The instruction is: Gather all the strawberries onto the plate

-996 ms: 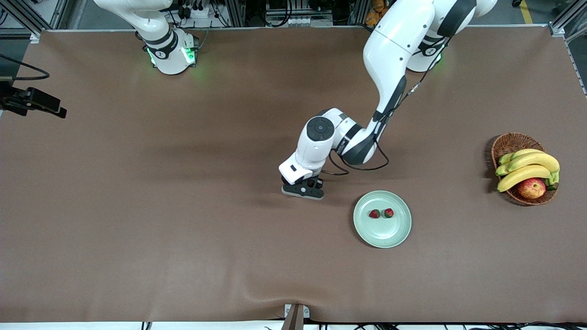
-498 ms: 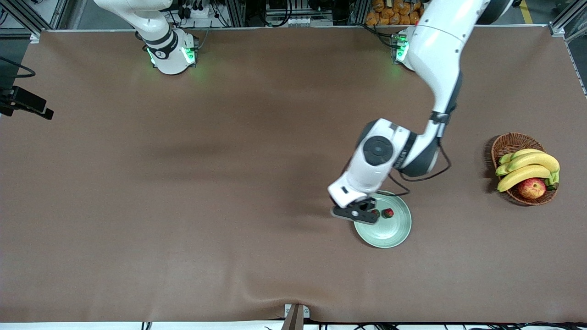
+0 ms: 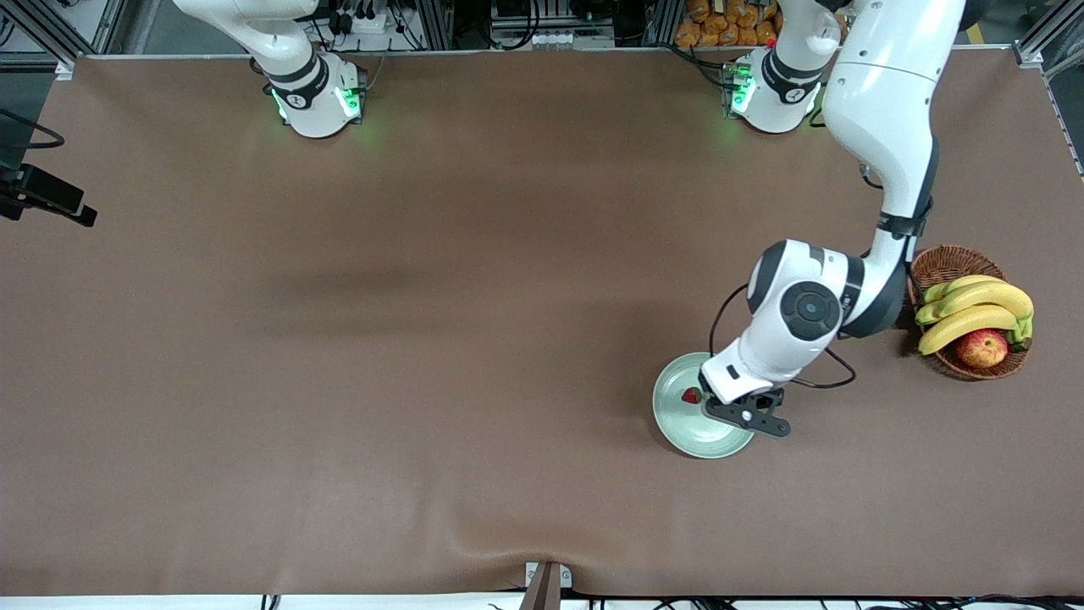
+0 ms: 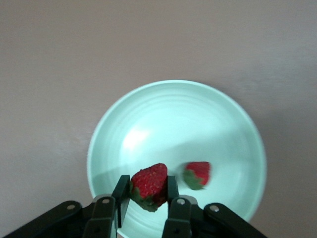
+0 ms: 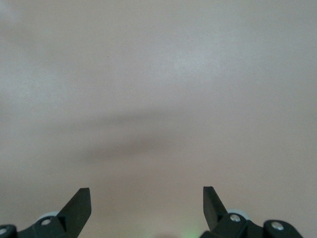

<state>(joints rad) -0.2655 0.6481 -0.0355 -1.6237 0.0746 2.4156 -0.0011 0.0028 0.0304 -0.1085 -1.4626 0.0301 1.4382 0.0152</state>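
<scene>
The right gripper (image 5: 146, 206) is seen with its fingers spread wide apart and nothing between them, only bare brown worktop (image 5: 158, 89) lying beneath; this arm waits near its own end of the worktop, well apart from the fruit. In the front view its base is seen at the top, and the worktop (image 3: 339, 339) around it carries nothing. Toward the left arm's end, the pale green plate (image 3: 677, 424) is found resting flat on the worktop, and the left gripper (image 3: 749, 415) is held over it, partly covering it. In the left wrist view the left gripper (image 4: 147, 196) is seen closed on a strawberry (image 4: 148, 186), which is pinched between the two fingers (image 4: 120, 191) above the plate (image 4: 173, 124). A second strawberry (image 4: 197, 174) is seen lying in the plate just beside the held one. In the front view one strawberry (image 3: 692, 396) is visible in the plate, next to the gripper's body; the rest is hidden by the arm. A wicker basket (image 3: 940, 264) holding bananas (image 3: 974, 309) and an apple (image 3: 982, 347) is set well apart from the gripper, at the left arm's end of the worktop.
</scene>
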